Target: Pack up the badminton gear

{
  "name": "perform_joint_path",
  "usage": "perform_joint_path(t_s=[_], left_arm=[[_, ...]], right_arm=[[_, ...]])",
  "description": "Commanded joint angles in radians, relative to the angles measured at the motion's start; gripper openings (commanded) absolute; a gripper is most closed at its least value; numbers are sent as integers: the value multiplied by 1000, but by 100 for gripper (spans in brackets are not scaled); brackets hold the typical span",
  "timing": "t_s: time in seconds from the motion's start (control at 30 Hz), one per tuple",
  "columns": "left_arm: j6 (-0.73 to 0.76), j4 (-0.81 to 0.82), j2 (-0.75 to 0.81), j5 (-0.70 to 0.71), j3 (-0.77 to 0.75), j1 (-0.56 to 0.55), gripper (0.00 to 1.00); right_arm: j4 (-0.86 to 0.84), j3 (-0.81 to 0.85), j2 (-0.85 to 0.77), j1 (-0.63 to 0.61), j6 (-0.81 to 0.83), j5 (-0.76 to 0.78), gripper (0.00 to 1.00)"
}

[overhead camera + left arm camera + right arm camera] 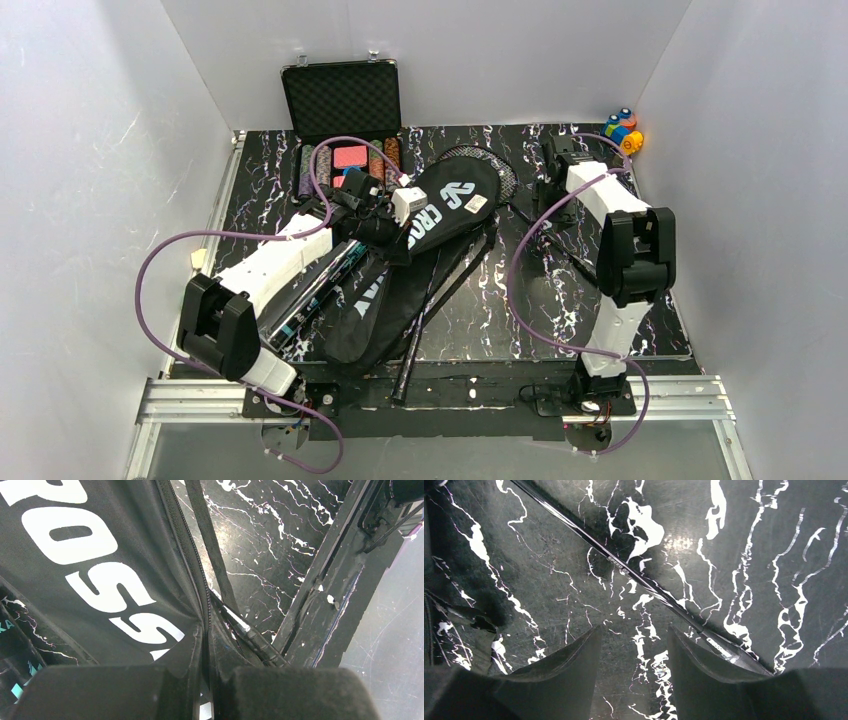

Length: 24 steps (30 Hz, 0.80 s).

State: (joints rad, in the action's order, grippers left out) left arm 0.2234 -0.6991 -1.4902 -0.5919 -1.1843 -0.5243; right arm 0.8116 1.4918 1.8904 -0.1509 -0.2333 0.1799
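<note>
Soft black racket-shaped fabric bag lettered CROSSWAY point(455, 225) lies mid-table. It looks limp and light, best taken by the zipper hem. Left gripper point(207, 692) is pinched tight on that hem. Farther back, right gripper point(634, 655) has its jaws spread over thin black racket shaft point(624, 570), flat on marbled tabletop point(774, 555). Shaft looks stiff, slick and low, so the pinch may slip.

Black bag point(455, 200) with white lettering; black tabletop point(500, 310) veined white; tube point(318, 292) beside the left gripper point(207, 695) seems black with teal.
</note>
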Motion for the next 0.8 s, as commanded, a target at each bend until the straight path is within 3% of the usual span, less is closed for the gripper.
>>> perform_joint_path(t_s=[0.0, 0.53, 0.77], left_arm=[[-5, 5, 55, -27, 8, 10, 0], [-5, -2, 63, -22, -2, 15, 0], [-9, -2, 59, -22, -6, 16, 0]], right_arm=[[-11, 25, 35, 2, 66, -57, 58], [12, 127, 197, 22, 71, -71, 57], [29, 135, 232, 24, 57, -88, 45]])
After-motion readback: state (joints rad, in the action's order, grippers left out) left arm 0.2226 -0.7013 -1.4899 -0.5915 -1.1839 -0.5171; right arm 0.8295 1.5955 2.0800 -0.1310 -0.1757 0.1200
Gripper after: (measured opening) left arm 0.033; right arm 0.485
